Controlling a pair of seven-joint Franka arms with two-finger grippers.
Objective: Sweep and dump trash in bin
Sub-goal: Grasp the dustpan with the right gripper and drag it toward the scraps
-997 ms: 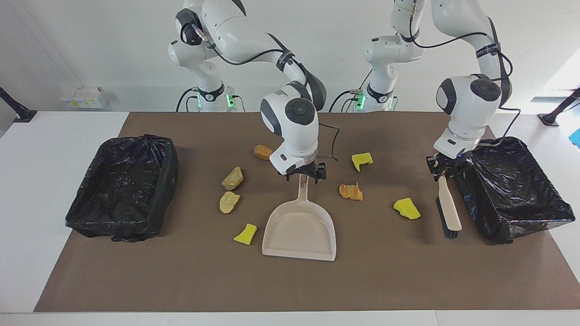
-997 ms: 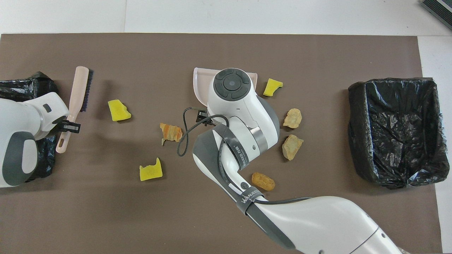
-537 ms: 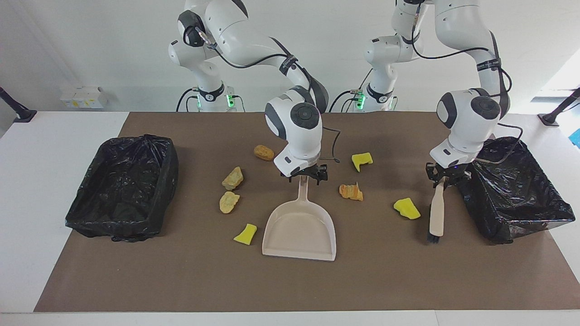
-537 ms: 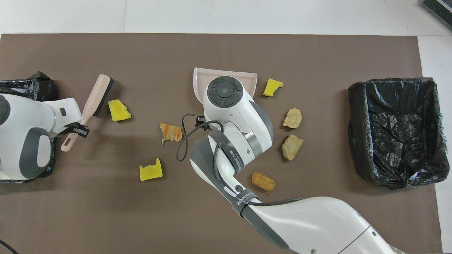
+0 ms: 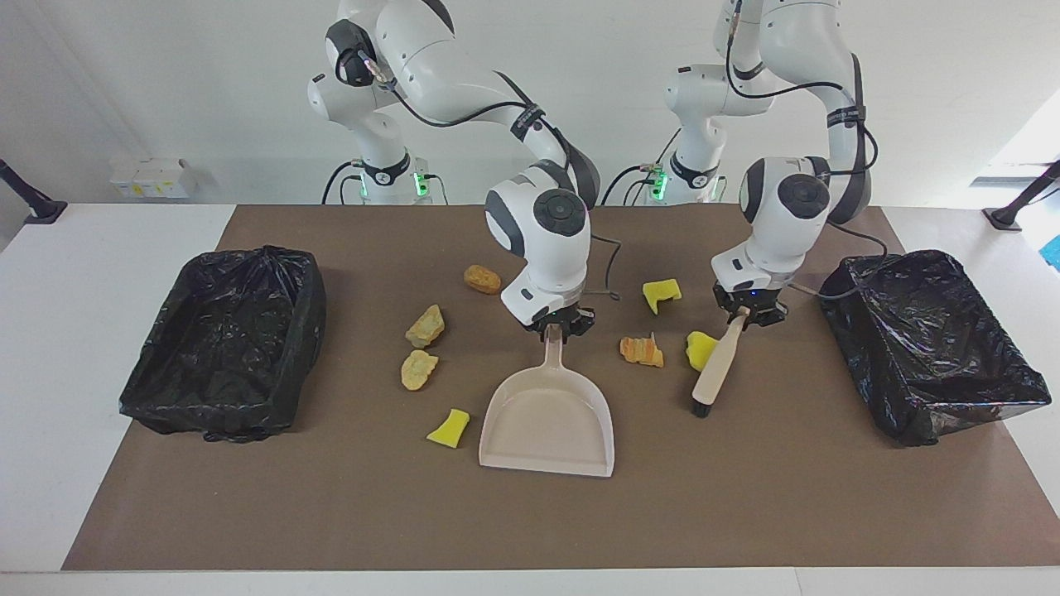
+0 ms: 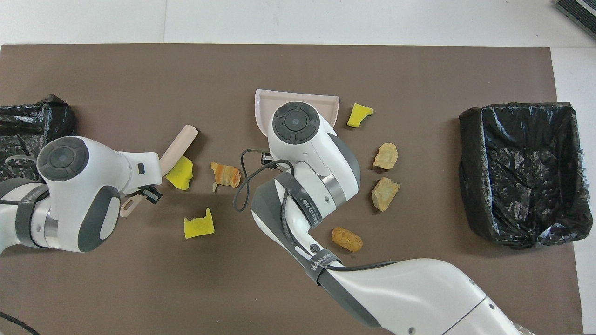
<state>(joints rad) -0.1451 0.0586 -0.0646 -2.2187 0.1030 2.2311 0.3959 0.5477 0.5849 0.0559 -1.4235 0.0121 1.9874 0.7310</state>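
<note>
The beige dustpan (image 5: 546, 422) lies flat mid-mat, its handle toward the robots. My right gripper (image 5: 556, 327) is shut on the top of that handle. My left gripper (image 5: 745, 317) is shut on the beige brush (image 5: 717, 366), which slants down to the mat. The brush rests against a yellow trash chunk (image 5: 700, 348), beside a striped orange lump (image 5: 642, 351). Another yellow chunk (image 5: 662, 291) lies nearer the robots. Two tan lumps (image 5: 426, 325) (image 5: 418, 368), an orange-brown lump (image 5: 482, 279) and a yellow chunk (image 5: 449, 428) lie toward the right arm's end.
A black-lined bin (image 5: 224, 339) stands at the right arm's end of the brown mat, and a second one (image 5: 932, 339) at the left arm's end. White table shows around the mat (image 5: 745, 513).
My left gripper swung the brush from beside its bin toward the dustpan, pushing the yellow chunk close to the orange lump. The right gripper's fingers closed on the dustpan handle.
</note>
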